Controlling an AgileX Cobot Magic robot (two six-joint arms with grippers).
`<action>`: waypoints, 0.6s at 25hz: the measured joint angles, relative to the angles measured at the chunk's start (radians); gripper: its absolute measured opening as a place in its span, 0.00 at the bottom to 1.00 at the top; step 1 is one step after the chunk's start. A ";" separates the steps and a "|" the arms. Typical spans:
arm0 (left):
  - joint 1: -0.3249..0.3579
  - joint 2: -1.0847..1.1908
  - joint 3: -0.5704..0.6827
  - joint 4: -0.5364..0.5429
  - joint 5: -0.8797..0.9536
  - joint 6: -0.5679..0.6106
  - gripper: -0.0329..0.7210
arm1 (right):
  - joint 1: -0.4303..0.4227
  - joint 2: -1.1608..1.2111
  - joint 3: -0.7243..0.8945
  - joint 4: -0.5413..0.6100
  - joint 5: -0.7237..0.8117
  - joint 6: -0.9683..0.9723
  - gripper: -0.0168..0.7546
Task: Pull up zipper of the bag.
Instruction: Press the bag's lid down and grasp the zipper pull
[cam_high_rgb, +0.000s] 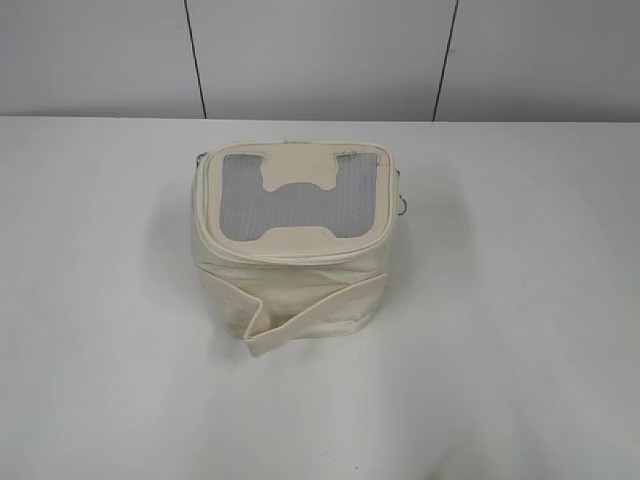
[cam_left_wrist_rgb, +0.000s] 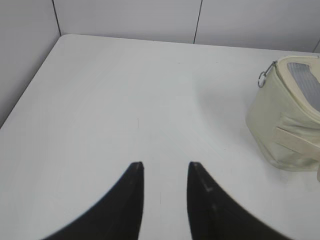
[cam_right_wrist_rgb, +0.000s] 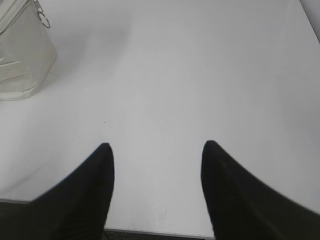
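Note:
The cream boxy bag (cam_high_rgb: 290, 285) stands in the middle of the white table, its grey mesh top panel with an H-shaped patch facing up. The thin zipper track (cam_high_rgb: 296, 255) runs round the panel rim. A silver ring pull (cam_high_rgb: 404, 207) hangs at the bag's right side. The bag shows at the right edge of the left wrist view (cam_left_wrist_rgb: 285, 130) with a ring pull (cam_left_wrist_rgb: 262, 79), and at the top left of the right wrist view (cam_right_wrist_rgb: 22, 55) with a ring pull (cam_right_wrist_rgb: 45, 21). My left gripper (cam_left_wrist_rgb: 165, 165) and right gripper (cam_right_wrist_rgb: 157, 145) are open, empty, far from the bag.
A cream strap (cam_high_rgb: 310, 315) hangs slanted across the bag's front side. A grey panelled wall (cam_high_rgb: 320, 55) stands behind the white table (cam_high_rgb: 520, 330). The table's near edge shows in the right wrist view (cam_right_wrist_rgb: 150, 233). Neither arm shows in the exterior view.

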 joint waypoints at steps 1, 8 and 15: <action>0.000 0.000 0.000 0.000 0.000 0.000 0.36 | 0.000 0.000 0.000 0.000 0.000 0.000 0.59; 0.000 0.000 0.000 0.000 0.000 0.000 0.36 | 0.000 0.000 0.000 0.000 0.000 0.000 0.59; 0.000 0.000 0.000 0.000 0.000 0.000 0.36 | 0.000 0.000 0.000 0.000 0.000 0.000 0.59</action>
